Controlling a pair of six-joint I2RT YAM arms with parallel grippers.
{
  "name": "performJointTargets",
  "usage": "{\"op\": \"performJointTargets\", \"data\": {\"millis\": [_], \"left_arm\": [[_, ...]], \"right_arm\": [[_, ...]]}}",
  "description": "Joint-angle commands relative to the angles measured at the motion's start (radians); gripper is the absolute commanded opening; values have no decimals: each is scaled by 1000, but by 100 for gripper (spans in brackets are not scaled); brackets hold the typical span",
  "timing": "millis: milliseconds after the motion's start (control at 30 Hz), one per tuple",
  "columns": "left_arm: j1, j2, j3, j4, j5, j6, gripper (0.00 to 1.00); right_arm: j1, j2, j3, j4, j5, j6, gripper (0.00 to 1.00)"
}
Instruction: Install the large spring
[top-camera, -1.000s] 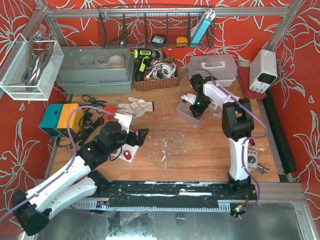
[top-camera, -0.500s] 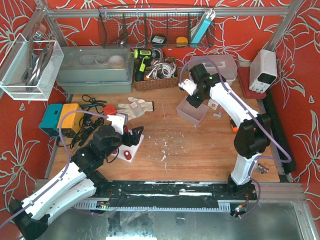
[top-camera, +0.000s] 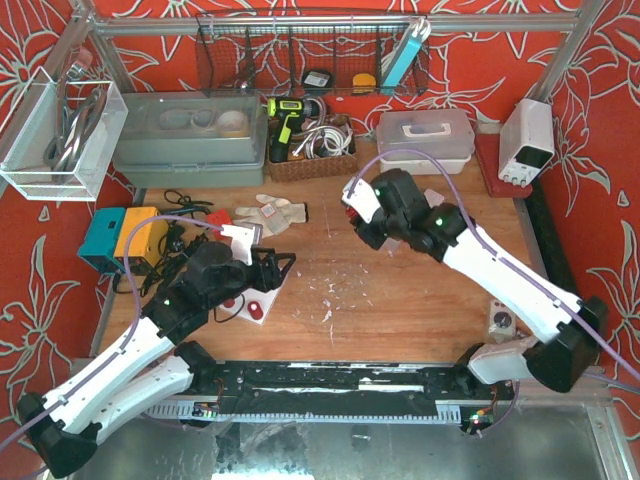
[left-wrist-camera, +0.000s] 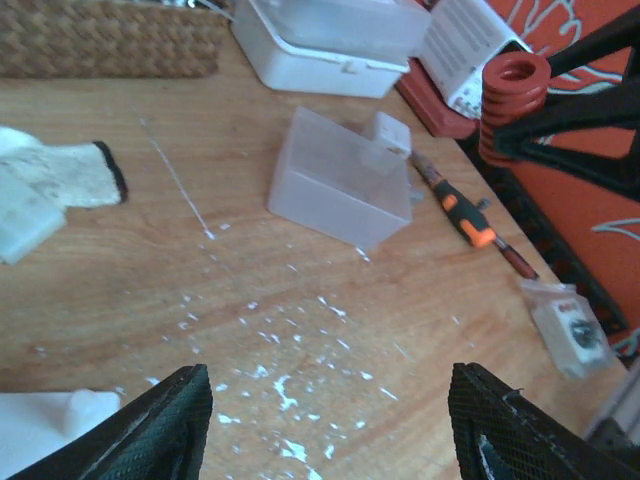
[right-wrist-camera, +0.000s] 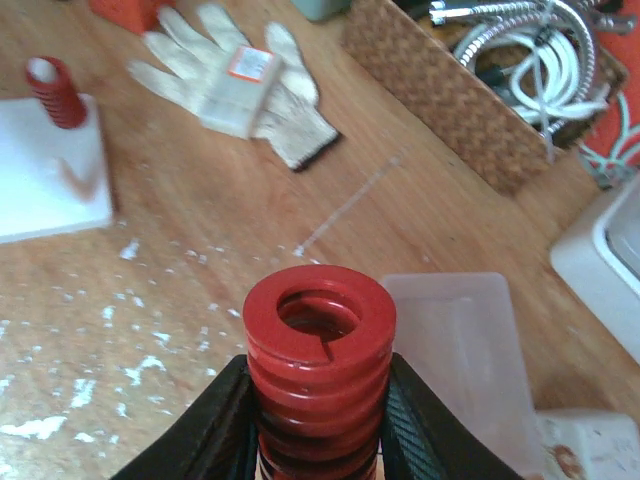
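The spring is a thick, bright red coil of flat, tightly stacked turns around an open bore. It stands upright, its split top turn facing the right wrist camera. The right end effector is clamped on it, one black finger against the coil at 9 o'clock and one at 3 o'clock. It holds the spring in the air above the counter.

Seen from overhead, the right arm stretches from its base at 5 o'clock toward 11 o'clock, high over the counter's far half. The left arm runs from 7 o'clock toward 1 o'clock. The left end effector sits near a white block, its fingers wide apart with nothing between them.

The overhead view hides the spring under the right wrist. The left wrist view shows it side-on at 1 o'clock, held between black fingers, and alone shows a screwdriver beside a clear tray. The right wrist view puts that tray at 4 o'clock of the spring, a glove at 11 o'clock, and a small red post standing on the white block at 10 o'clock.
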Motion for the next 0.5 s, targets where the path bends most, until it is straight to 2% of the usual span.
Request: {"op": "performJointTargets", "data": {"millis": [0, 167, 467], "left_arm": [[2, 17, 30, 10, 150, -79, 64], [2, 40, 46, 13, 201, -82, 51], [2, 146, 92, 35, 243, -58, 48]], "right_arm": [[60, -112, -162, 245, -37, 73, 0], [104, -203, -364, 445, -111, 134, 0], [236, -198, -565, 719, -138, 169, 0]]}}
